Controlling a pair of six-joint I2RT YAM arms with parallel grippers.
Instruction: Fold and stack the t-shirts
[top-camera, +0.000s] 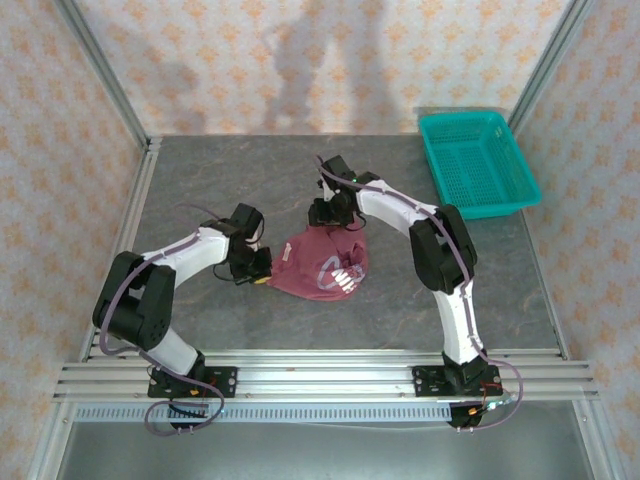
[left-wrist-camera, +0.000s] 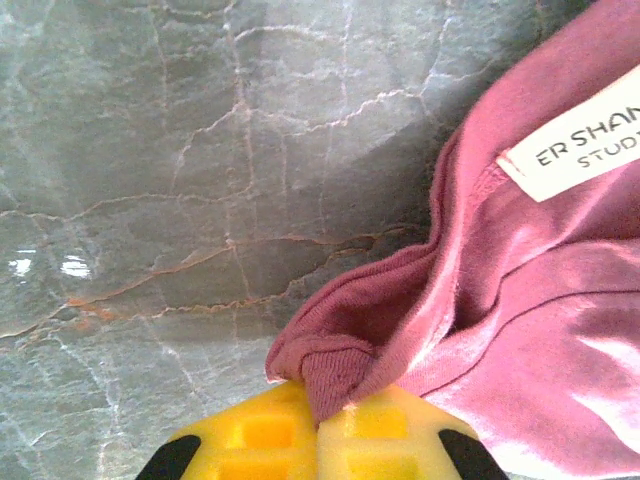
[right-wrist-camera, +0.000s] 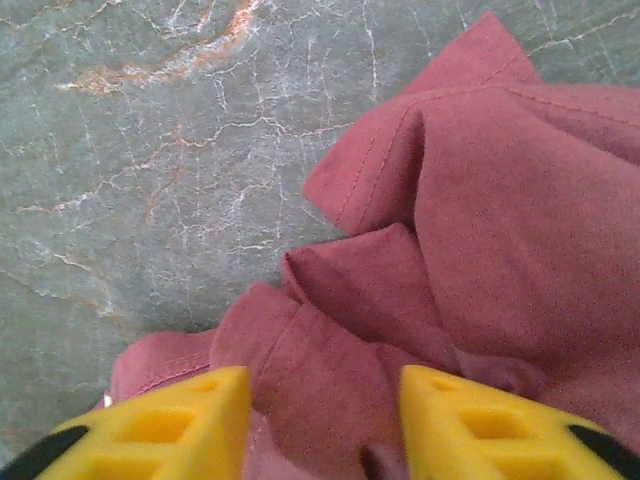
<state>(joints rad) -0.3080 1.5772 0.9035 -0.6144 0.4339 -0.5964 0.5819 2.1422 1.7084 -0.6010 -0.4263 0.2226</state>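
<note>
On your left, the left claw (left-wrist-camera: 318, 440) is clamped tight on a rolled hem of the maroon t-shirt (top-camera: 318, 262), right at the cloth's left edge. The whole bundle therefore lies to that claw's right. The shirt sits crumpled mid-counter (top-camera: 200, 180), wider across than deep, with white print showing. Over to the right claw (right-wrist-camera: 325, 400): it's down at the heap's far edge, fingers parted astride a ridge of fabric, with no pinch that you can see. My read is that any spread pulls along that left-right line.

bright, sharp views; small glare on table (left-wrist-camera: 70, 266).
</note>
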